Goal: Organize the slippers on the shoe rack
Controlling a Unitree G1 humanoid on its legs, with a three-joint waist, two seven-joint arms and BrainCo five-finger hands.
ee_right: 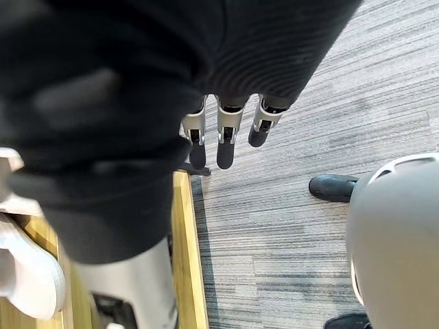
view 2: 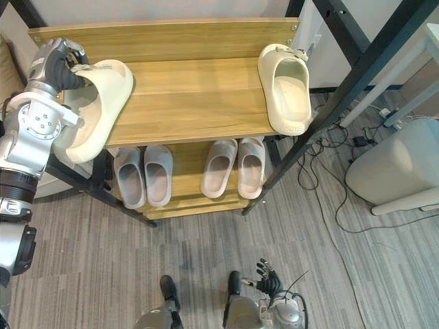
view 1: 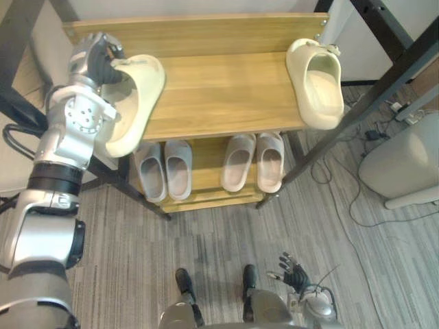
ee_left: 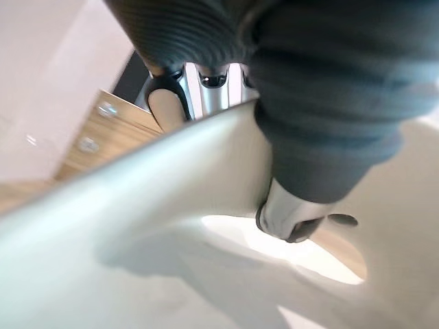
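1. Left cream slipper: at the left edge of the shoe rack's top shelf, tilted. Its near end hangs out past the front left corner. Whether it touches the shelf cannot be told.
2. Left robot hand: grips the far end of that slipper. The fingers curl over its upper and the thumb reaches inside the opening.
3. Right cream slipper: lies sole down along the right edge of the top shelf, well apart from the first, with its near end at the front edge.
4. Lower shelf: a grey pair sits side by side toward the left. A pale pair sits side by side toward the right.
5. Right robot hand: hangs low over the grey striped floor, in front of the rack. The fingers are relaxed and hold nothing.
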